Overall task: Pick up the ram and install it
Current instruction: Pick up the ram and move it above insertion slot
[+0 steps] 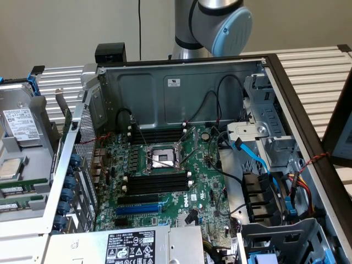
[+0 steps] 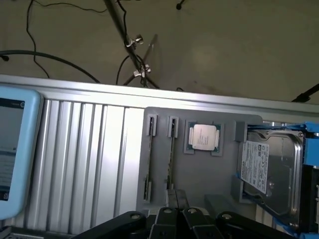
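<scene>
At the exterior view's left you have the grey tray on the ribbed surface — in it sit a hard drive, a processor and two ram sticks, side by side in their own holders, not yet picked. To the right stands the open case, with black memory slots flanking the socket. In the wrist view your jaws are pressed together on nothing — over the tray, near the sticks' ends.
</scene>
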Controlling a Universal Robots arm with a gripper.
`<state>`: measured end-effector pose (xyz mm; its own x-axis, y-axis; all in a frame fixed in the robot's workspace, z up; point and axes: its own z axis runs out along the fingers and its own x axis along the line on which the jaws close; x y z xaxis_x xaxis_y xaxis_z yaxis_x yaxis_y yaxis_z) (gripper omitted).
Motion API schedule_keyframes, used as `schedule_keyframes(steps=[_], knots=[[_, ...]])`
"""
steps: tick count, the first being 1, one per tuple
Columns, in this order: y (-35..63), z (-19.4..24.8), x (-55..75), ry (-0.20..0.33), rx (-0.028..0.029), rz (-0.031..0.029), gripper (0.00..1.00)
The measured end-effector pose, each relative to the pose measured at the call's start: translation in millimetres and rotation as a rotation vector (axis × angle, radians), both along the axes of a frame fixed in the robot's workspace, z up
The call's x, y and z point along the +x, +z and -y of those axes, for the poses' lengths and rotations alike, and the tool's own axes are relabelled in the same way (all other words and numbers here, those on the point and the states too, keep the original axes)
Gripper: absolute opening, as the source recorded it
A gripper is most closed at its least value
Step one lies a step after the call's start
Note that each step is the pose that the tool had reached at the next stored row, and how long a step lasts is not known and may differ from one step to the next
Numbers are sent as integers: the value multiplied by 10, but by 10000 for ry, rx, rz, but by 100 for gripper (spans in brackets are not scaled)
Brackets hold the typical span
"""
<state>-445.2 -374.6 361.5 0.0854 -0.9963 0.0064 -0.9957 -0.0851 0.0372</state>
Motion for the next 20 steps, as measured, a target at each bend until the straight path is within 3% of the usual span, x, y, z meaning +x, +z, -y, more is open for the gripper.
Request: schedule_keyframes(steps=[8,12,17,20], knots=[[-92,15,0,105,-139,0,11],[-147,32,0,154,-161,0,11],[-227,72,4,194,-168,0,31],[-272,99,13,225,-177,0,31]])
